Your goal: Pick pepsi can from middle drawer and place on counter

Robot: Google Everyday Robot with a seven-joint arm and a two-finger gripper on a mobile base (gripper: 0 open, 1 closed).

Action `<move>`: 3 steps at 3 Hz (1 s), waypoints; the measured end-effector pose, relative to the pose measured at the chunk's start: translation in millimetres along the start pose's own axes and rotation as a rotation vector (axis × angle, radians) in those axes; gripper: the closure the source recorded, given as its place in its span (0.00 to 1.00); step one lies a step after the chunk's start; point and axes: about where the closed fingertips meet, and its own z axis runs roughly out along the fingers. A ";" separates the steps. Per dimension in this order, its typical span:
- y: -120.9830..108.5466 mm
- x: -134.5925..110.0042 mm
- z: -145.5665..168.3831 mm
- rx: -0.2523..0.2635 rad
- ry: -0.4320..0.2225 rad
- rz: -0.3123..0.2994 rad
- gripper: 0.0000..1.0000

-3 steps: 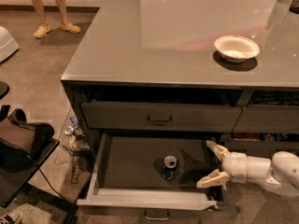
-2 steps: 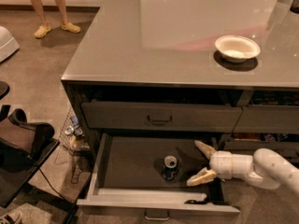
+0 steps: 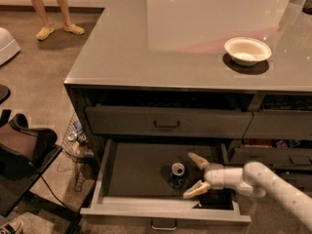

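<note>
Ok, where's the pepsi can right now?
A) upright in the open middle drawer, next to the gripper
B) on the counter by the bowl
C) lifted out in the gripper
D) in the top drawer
A: the pepsi can stands upright on the dark floor of the middle drawer, with the open gripper at its right side, not closed on it.

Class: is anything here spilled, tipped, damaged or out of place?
Nothing stands out. The dark blue pepsi can stands upright in the pulled-out grey-brown middle drawer, the open gripper beside it; the white bowl sits on the grey counter.
</note>
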 end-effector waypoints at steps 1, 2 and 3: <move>3.8 8.1 27.2 -0.040 -0.012 -0.017 0.16; 15.5 -14.5 56.7 -0.054 0.016 -0.007 0.47; 29.7 -33.6 76.1 -0.055 0.055 0.015 0.70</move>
